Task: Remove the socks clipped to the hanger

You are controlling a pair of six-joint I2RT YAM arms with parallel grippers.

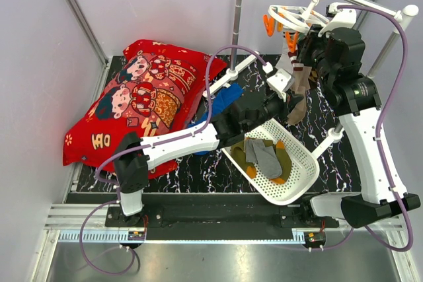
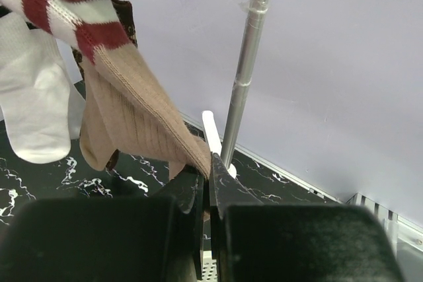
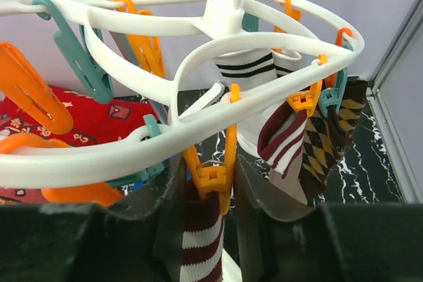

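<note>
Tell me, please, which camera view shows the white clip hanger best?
The right wrist view: the hanger fills the frame, rings and pegs sharp. The top external view shows it small; the left wrist view shows mainly hanging socks.

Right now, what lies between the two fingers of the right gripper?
An orange peg of the hanger, clipped on a maroon-striped sock. The right wrist view shows it.
</note>
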